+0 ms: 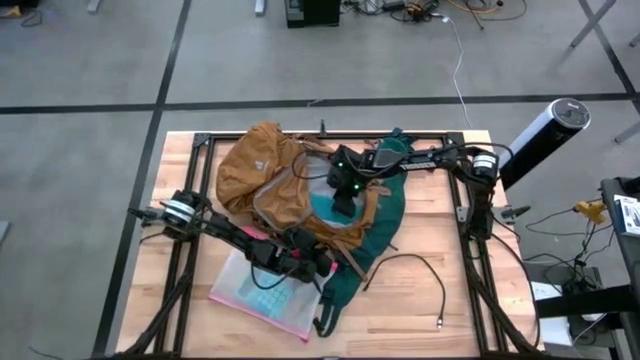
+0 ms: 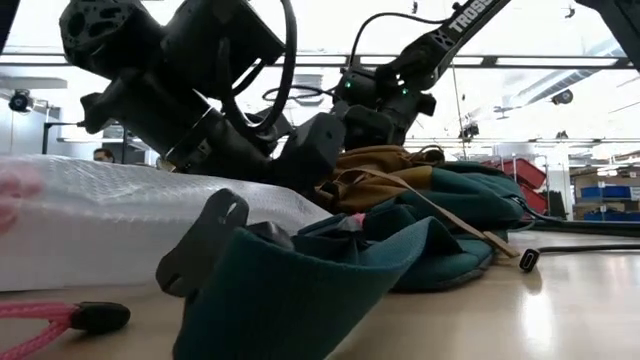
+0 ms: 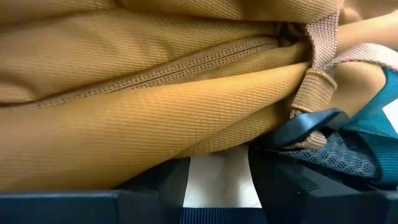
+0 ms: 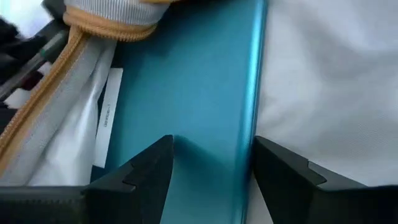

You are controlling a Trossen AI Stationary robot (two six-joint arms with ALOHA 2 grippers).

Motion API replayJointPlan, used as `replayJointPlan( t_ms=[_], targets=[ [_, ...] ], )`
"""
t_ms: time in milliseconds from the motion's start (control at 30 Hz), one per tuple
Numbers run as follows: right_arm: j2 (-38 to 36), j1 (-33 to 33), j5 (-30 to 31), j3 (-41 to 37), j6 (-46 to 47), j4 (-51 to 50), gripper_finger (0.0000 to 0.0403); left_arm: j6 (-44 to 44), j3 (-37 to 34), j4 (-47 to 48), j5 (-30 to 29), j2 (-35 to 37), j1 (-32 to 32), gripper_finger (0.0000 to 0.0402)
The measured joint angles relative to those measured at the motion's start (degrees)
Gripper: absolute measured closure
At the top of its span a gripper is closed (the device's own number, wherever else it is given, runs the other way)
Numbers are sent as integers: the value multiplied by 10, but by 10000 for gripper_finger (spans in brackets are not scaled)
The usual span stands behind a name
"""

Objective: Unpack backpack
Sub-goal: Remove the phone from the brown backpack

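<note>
The backpack (image 1: 275,175) is lying near the middle of the worktop (image 1: 430,325), toward its far edge, with its mouth gaping open and its green back panel and straps spilling toward the near edge. The right gripper (image 1: 345,200) is reaching down into that opening; its fingers (image 4: 146,171) are sitting over one edge of a flat teal item (image 4: 193,93) inside the grey lining, spread narrower than the item, so a firm grip cannot be told. The left gripper (image 1: 322,266) is pressing against the tan fabric at the backpack's near side, fingers parted with something whitish between them. A clear pink-edged pouch (image 1: 262,292) is lying under the left arm near the near edge, and a black cable (image 1: 415,275) is curling beside the backpack.
</note>
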State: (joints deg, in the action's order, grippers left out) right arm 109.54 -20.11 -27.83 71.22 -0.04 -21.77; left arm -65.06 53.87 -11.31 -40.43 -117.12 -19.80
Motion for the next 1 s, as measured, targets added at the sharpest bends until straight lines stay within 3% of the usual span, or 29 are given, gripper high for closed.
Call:
replayJointPlan(
  t_ms=[167, 500, 900, 1000],
  targets=[
    [10, 15, -85, 1, 13, -1, 202, 5, -1, 2, 5, 1, 7, 245],
    [-53, 42, -140, 23, 59, -9, 203, 10, -2, -2, 9, 1, 11, 245],
    [-35, 99, -49, 24, 62, -27, 205, 20, -3, -5, 10, 1, 13, 245],
    [-32, 114, -32, 24, 74, -28, 224, 33, -3, -4, 11, 1, 13, 245]
  ],
)
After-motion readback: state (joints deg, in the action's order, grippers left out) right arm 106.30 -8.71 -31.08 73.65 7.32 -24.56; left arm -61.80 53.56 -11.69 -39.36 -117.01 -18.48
